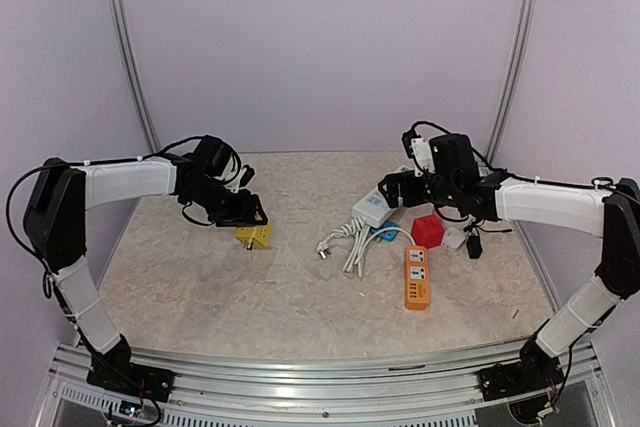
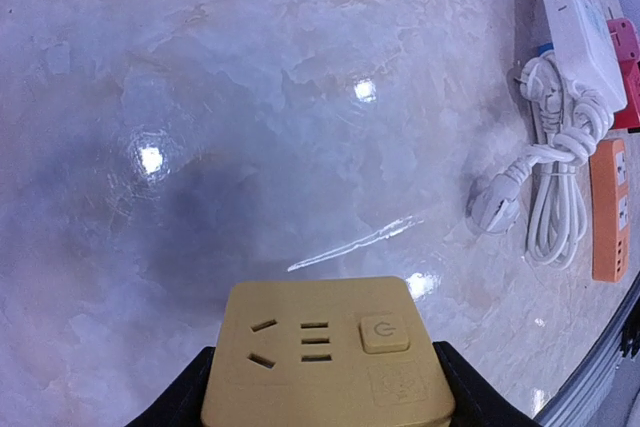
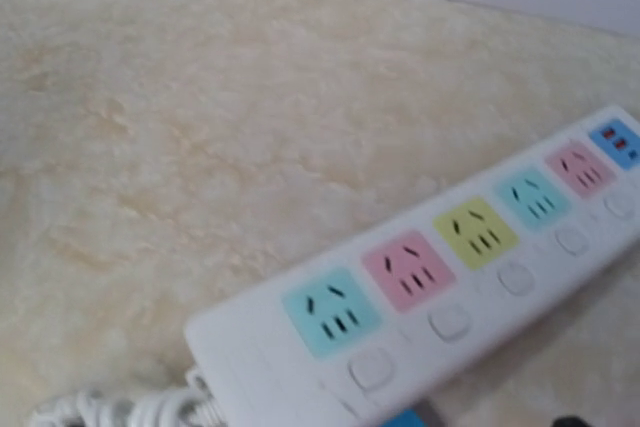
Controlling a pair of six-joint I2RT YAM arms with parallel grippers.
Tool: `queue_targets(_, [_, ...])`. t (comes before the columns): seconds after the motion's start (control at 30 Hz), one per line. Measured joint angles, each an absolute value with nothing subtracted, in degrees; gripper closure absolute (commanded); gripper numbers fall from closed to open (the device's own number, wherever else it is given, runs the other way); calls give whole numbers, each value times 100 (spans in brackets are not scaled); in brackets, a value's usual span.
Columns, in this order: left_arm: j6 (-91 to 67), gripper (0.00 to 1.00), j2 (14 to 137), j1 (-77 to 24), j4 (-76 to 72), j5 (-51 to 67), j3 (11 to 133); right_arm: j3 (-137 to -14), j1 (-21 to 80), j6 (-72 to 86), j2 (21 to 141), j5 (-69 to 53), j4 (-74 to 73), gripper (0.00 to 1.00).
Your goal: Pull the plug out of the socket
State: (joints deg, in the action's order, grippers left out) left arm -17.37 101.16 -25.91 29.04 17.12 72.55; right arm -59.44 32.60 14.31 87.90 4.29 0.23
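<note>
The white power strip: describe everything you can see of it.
The white power strip is a long, glossy plastic bar lying flat on the table, running diagonally across the right wrist view. Its top carries a row of coloured socket faces (blue, pink, yellow, teal, pink, blue), with rounded white buttons alongside. No plug sits in any visible socket. A white cord leaves its near end, and something blue shows at its lower edge.

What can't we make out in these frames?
- Right tool: open, but hard to see; hardly any of the fingers in the right wrist view, and they are small in the top view.
- Black plug: too small in the top view to tell if seated.
- Yellow socket: near end cut by the left wrist view's bottom edge.
</note>
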Motion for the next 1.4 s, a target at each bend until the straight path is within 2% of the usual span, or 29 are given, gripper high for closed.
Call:
queue_targets(0.33, [-1734,63,10547,-2687,2991,1597,7376,-5798,3168,1511,8589,552,58,0])
queue_targets(0.53, [-1710,41,10573,-2711,3052,1498,7387,-5798,3157,1533,8578,600,58,0])
queue_targets(0.7, [-1647,31,10573,-2720,3055,1448,7389,-5798,3138,1553,8569,615,58,0])
queue_targets(0.8, [-1632,20,10573,-2735,3057,1446,7395,-5798,3138,1555,8569,615,56,0])
queue_targets(0.97, [-1623,17,10573,-2775,3046,1446,7500,-5798,3135,1555,8569,615,56,0])
queue_targets(1.17, [-1627,7,10569,-2786,3026,1356,7507,-5798,3135,1553,8562,615,54,0])
queue_targets(1.4, [-1649,4,10169,-2554,2528,1308,7240,-5798,3039,1549,8547,425,86,0])
